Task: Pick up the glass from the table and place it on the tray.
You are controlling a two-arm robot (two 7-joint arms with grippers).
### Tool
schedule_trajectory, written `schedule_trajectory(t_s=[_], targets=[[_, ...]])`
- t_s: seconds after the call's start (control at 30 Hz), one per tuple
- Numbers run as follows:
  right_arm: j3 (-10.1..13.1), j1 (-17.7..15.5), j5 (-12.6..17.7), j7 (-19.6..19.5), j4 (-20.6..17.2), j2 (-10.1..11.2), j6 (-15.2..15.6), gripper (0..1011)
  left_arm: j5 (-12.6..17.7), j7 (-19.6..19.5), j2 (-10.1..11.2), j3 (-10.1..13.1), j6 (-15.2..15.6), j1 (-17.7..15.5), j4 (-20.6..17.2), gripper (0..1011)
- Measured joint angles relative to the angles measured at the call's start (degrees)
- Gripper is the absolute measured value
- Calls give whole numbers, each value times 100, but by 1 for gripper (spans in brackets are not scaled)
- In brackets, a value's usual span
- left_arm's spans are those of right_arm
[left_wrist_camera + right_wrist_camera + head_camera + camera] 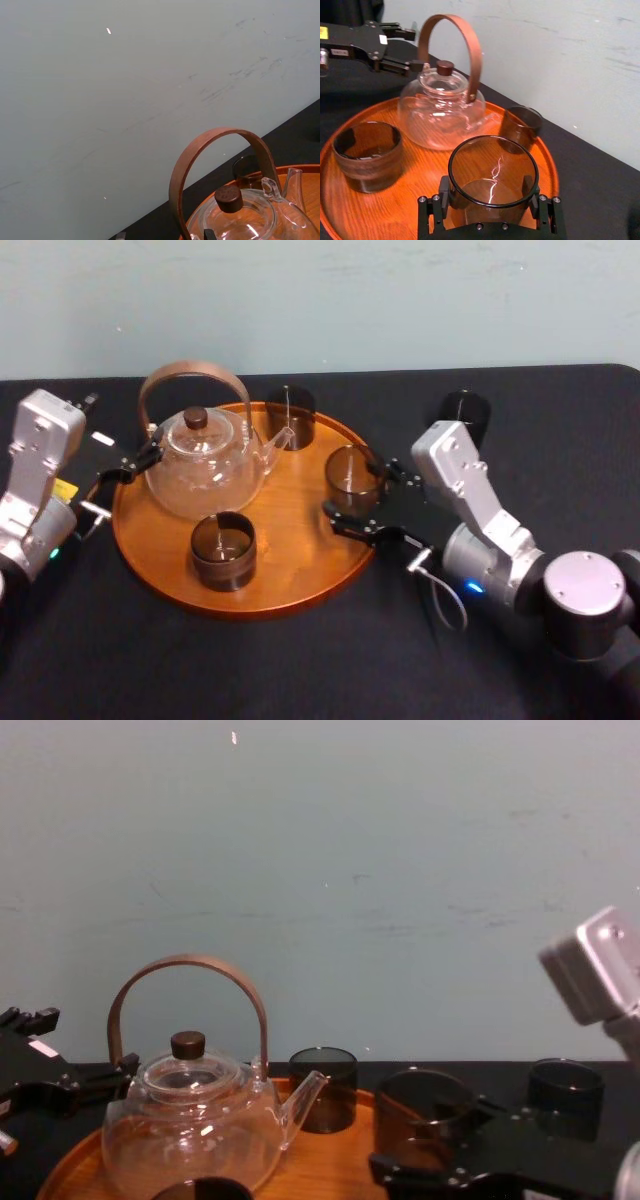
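A smoky glass (352, 478) stands between the fingers of my right gripper (355, 490), just inside the right rim of the round wooden tray (290, 575). In the right wrist view both pads (444, 189) press the sides of this glass (492, 170), so the gripper (487, 195) is shut on it. I cannot tell whether its base touches the tray. The chest view shows the same glass (425, 1110) in the black fingers. Another glass (465, 415) stands on the black table (300, 670) behind my right arm.
On the tray are a glass teapot (200, 465) with a brown hoop handle and two more glasses, at the back (290, 412) and front (222, 550). My left gripper (125, 482) rests open beside the teapot at the tray's left edge.
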Motion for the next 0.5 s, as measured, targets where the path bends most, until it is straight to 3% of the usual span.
schedule_trajectory(t_s=[0.5], targets=[[-484,270,-129,143,495,-333,-286,915,0,0,0,0,0,0,0,1010]])
